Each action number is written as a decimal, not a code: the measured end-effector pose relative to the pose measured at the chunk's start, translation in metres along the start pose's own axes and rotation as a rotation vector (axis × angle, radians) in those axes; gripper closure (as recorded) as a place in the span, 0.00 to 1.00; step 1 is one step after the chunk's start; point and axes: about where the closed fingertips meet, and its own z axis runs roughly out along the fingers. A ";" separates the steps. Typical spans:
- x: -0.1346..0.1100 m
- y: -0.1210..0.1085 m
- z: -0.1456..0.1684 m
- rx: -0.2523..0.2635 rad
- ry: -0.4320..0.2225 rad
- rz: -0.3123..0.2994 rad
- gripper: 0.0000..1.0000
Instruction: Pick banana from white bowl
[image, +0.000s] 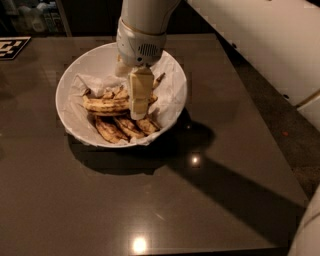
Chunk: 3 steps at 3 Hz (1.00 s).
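The white bowl (70, 75) sits on the dark table, lined with crumpled white paper. The banana (105, 104) lies across the bowl's middle, dull yellow with brown streaks. Three shorter brown bananas (125, 127) fan out nearer the front rim. My gripper (139, 111) hangs straight down from the white arm into the bowl, its cream fingers (139, 92) covering the banana's right end. The fingertips are at the banana; I cannot see whether they touch it.
The dark glossy table (150, 200) has its right edge close by, with floor beyond. A black-and-white marker (11, 47) lies at the far left. A white robot body (260, 45) fills the upper right.
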 end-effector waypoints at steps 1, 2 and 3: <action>0.008 -0.003 0.016 -0.038 -0.003 0.029 0.29; 0.022 -0.004 0.032 -0.074 -0.003 0.067 0.30; 0.035 -0.001 0.045 -0.095 0.001 0.099 0.48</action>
